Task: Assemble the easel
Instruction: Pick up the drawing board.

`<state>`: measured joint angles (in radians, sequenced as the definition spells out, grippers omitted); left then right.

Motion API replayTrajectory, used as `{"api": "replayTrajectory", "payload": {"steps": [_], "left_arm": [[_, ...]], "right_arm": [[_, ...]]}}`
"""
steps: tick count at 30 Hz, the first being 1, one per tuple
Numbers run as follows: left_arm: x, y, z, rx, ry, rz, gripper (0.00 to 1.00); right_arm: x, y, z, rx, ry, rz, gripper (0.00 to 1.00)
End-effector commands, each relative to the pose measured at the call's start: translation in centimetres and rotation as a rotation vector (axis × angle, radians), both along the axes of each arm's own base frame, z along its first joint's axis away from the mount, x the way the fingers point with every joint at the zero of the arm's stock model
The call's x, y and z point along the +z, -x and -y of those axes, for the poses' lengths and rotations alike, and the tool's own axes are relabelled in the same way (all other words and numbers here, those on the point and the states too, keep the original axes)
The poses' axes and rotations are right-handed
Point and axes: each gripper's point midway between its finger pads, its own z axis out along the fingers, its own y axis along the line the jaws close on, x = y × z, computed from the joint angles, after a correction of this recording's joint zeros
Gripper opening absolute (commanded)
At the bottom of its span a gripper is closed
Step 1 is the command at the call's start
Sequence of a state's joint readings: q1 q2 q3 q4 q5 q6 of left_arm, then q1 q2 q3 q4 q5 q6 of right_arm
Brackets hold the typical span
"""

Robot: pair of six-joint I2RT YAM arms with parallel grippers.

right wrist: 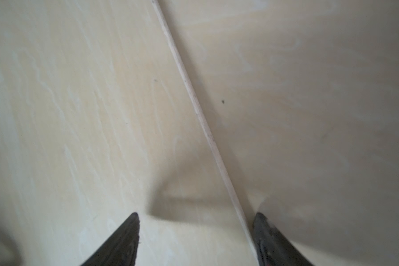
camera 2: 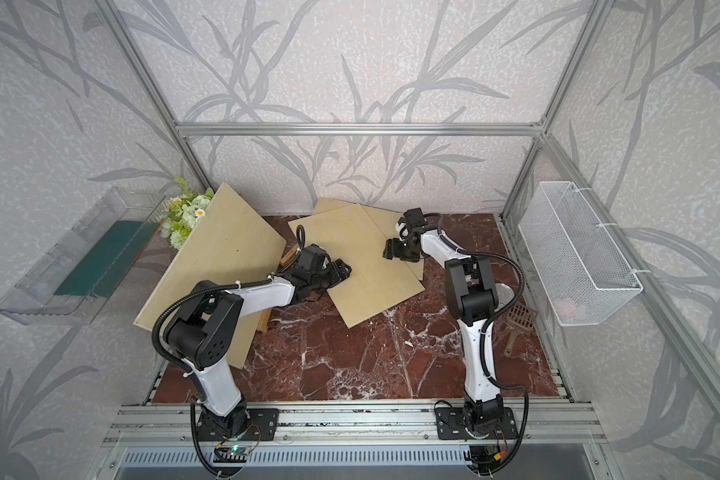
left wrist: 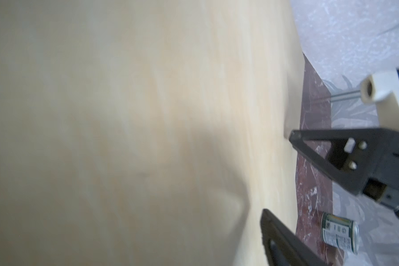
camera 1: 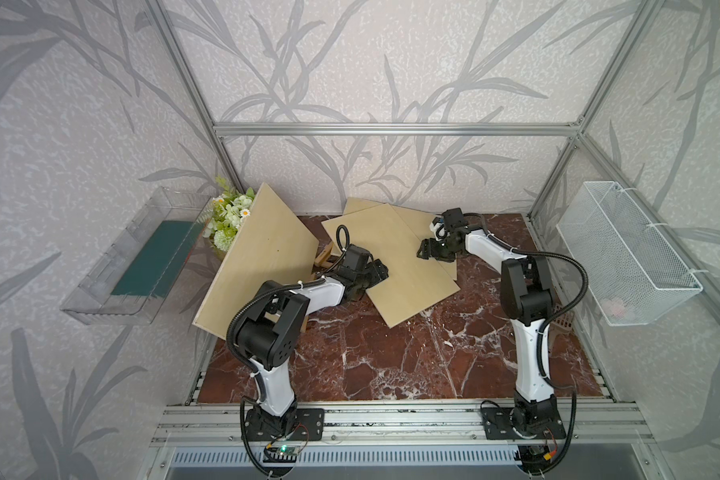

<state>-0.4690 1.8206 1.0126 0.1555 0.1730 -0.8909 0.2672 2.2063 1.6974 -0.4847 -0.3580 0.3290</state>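
**Both claws spread above the flat boards**

The wooden easel [camera 1: 323, 259] stood toward the left of the marble tabletop [camera 1: 391, 365]. It was mostly hidden under a large plywood board [camera 1: 262, 249] that leaned tilted over it. Two more boards lay flat in the middle, the upper board [camera 1: 408, 282] overlapping the lower board [camera 1: 416, 222].

The left claw [camera 1: 377, 272] hung over the upper board's left edge, fingers apart and gripping nothing. Its blurred wrist view left it unclear whether a fingertip touched the wood. The right claw [camera 1: 427, 249] was also released, its fingers [right wrist: 124, 239] straddling the upper board's right edge where it crossed the lower board.
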Motion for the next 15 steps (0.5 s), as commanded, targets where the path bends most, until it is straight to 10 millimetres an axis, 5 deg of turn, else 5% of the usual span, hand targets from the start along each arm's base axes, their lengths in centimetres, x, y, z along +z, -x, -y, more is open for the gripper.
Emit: {"api": "replayTrajectory", "payload": {"steps": [1,6,11,15], "left_arm": [[2.3,0.9,1.6,-0.074,0.041,0.061,0.73],[4.9,2.4,2.6,-0.196,0.090,0.149,0.63],[7.3,4.4,3.2,-0.324,0.143,0.211,0.60],[9.5,6.1,3.7,-0.419,0.194,0.260,0.70]], "right_arm": [[-2.8,6.8,-2.7,-0.036,-0.133,-0.219,0.75],[-3.9,11.3,-1.7,-0.085,-0.148,-0.260,0.73],[-4.7,13.5,-1.8,-0.071,-0.160,-0.300,0.72],[-5.1,14.1,-1.9,-0.064,-0.159,-0.320,0.71]]}}
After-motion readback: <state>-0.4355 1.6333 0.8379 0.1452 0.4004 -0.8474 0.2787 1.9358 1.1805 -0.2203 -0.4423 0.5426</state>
